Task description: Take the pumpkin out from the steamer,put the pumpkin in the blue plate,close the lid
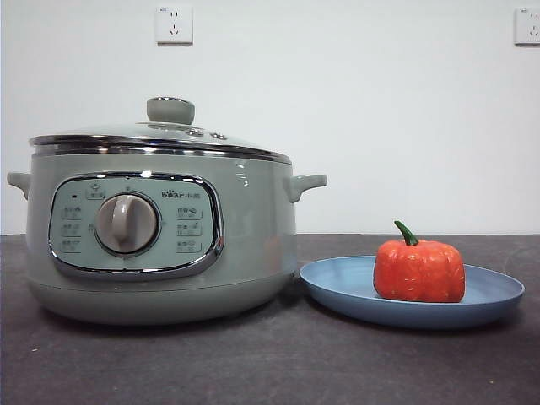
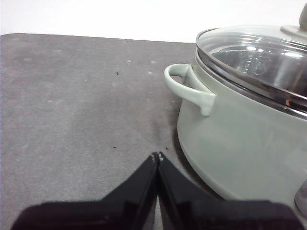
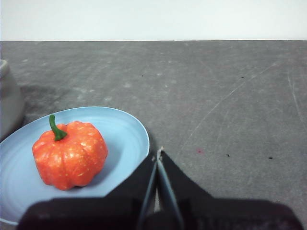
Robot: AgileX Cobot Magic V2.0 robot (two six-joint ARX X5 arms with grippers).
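Closest in, the left gripper (image 2: 157, 155) hangs low over the dark grey table (image 2: 72, 110), its two black jaws pressed tip to tip and holding nothing; just ahead of it and to one side stands the steamer (image 2: 240, 143), its pale green side handle (image 2: 188, 87) nearest the tips. The lid (image 2: 254, 57) sits on the pot, glass dome and chrome rim seated all round. The right gripper (image 3: 158, 152) is likewise pinched together and empty, poised beside the rim of the blue plate (image 3: 124, 129), with the pumpkin (image 3: 69, 154) resting upright on the plate a little further off, green stem up. The tabletop is matte, speckled and finely scratched. Beyond it rises a plain white wall (image 1: 354, 101) carrying two white sockets (image 1: 174, 24).
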